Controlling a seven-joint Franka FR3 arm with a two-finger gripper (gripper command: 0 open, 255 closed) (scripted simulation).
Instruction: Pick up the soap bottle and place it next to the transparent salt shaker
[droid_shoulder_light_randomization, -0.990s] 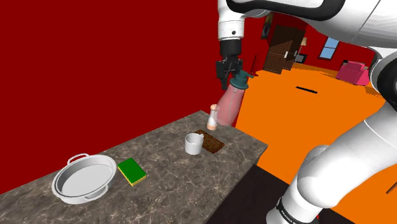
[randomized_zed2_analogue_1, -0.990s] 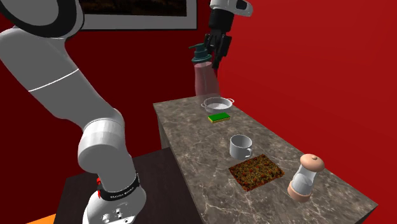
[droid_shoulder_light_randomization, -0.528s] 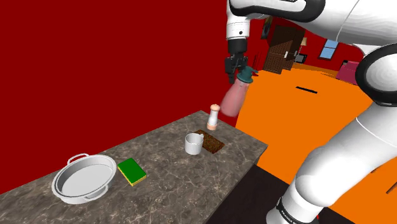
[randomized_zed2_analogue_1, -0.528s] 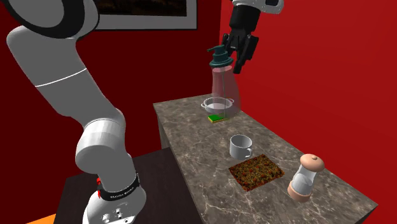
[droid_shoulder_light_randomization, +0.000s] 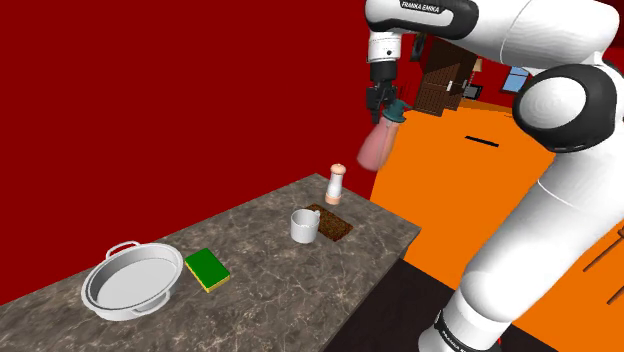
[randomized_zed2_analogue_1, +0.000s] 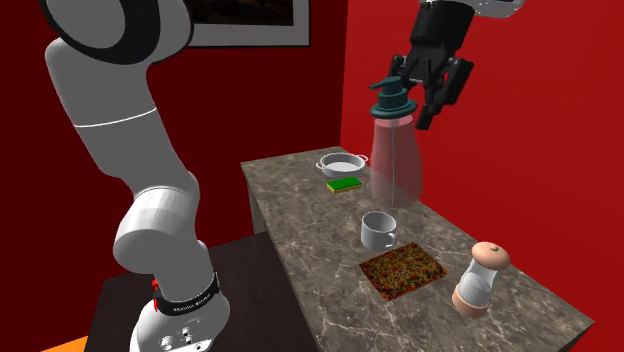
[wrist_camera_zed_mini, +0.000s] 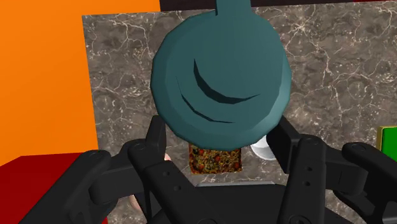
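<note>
The arm (droid_shoulder_light_randomization: 545, 190) is built of glossy white, rounded shells joined by dark grey joints. White FRANKA EMIKA lettering (droid_shoulder_light_randomization: 425, 6) runs along a dark band on an upper link. Near the foot, a black collar (randomized_zed2_analogue_1: 185, 296) carries a thin red stripe and small white print. The jaws are all black, blocky and angular.

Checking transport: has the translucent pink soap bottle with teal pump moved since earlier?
Yes. The soap bottle shifted toward the second exterior view's right, past the grey pan.

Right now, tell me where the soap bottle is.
In the shoulder view the soap bottle hangs from the gripper, clasped by its teal top, in the air above and right of the salt shaker at the end of the counter.
</note>
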